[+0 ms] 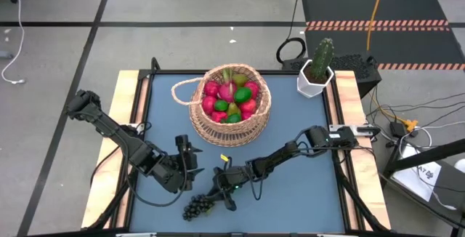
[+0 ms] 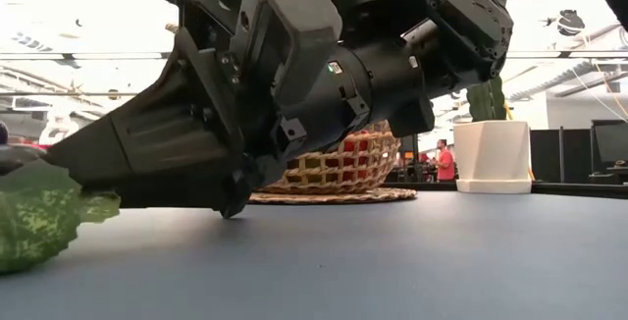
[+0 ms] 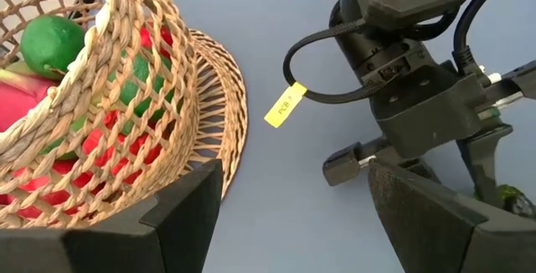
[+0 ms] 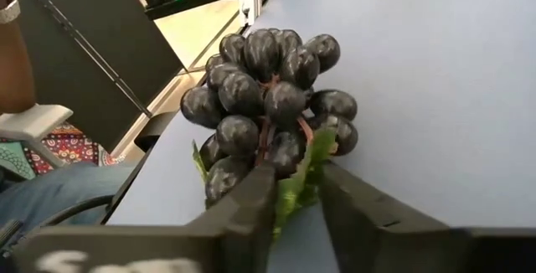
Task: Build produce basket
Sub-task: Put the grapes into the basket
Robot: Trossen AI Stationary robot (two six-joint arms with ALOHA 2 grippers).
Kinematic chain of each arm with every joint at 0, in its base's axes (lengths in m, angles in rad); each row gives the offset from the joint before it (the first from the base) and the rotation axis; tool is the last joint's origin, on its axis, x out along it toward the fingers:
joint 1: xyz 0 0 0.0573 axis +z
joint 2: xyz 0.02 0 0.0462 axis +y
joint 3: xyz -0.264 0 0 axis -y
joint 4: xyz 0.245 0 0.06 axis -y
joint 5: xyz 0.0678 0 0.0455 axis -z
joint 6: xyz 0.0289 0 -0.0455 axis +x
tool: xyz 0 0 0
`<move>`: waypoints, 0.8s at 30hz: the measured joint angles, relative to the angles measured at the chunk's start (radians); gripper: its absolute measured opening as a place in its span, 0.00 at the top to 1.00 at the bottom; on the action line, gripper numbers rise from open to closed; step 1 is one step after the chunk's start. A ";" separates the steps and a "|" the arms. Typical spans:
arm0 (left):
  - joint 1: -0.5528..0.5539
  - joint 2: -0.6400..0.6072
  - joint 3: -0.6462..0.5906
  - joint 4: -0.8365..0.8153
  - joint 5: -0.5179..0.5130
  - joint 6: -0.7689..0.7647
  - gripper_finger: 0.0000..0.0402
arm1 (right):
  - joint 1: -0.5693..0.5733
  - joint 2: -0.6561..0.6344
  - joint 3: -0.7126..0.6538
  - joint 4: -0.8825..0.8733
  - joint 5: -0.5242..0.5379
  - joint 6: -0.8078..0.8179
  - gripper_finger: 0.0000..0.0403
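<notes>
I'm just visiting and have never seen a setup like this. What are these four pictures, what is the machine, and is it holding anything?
It is a robot with two dark arms at a blue table, each ending in a two-fingered hand. One picture looks straight down, one looks level across the tabletop, and two come from cameras on the wrists. A wicker basket already holds the produce, red and green fruit. Beside it stands a cactus in a white pot. The right hand is closing on the leafy stem of a dark grape bunch near the table's front edge. The left hand is open, holding nothing, between the basket and the other arm.
</notes>
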 joint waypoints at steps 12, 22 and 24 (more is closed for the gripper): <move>0.000 0.000 0.000 0.000 0.000 0.000 0.27 | -0.007 -0.066 -0.005 -0.095 -0.012 -0.063 0.98; 0.000 0.000 0.000 0.000 0.000 0.001 0.27 | -0.007 -0.230 -0.010 -0.266 0.001 -0.158 1.00; 0.000 0.000 0.000 0.000 0.000 0.001 0.27 | -0.003 -0.268 -0.010 -0.318 0.022 -0.175 1.00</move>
